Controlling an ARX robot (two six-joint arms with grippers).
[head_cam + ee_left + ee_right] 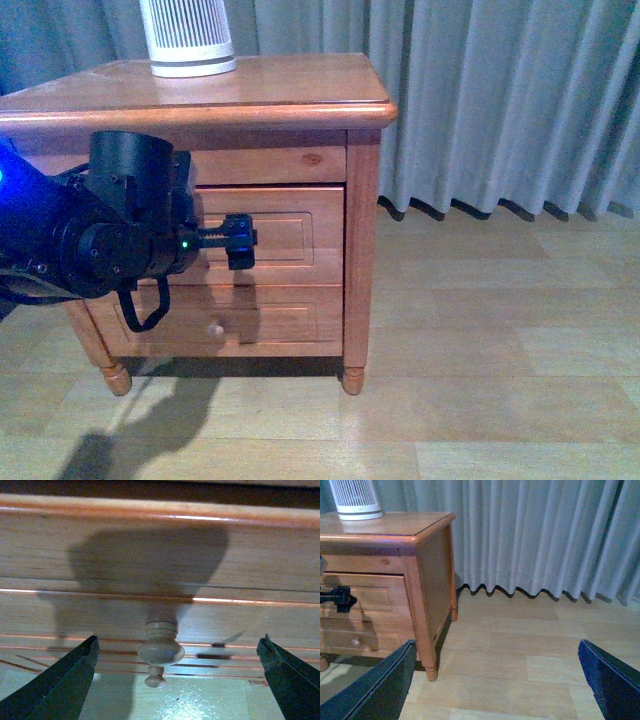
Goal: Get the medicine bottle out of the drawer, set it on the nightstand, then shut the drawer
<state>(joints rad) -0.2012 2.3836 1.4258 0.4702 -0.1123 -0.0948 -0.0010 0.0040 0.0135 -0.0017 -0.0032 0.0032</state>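
Honey-brown drawer (275, 232) looks shut, no medicine bottle shows on the nightstand (300, 85), so every step remains: left gripper (240, 242) open astride the knob (161, 646), right gripper (496, 642) open, well apart.

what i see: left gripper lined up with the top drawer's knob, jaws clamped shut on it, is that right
No: the left gripper is lined up with the top drawer's knob, but its jaws are open, wide on either side of it; the left wrist view shows this.
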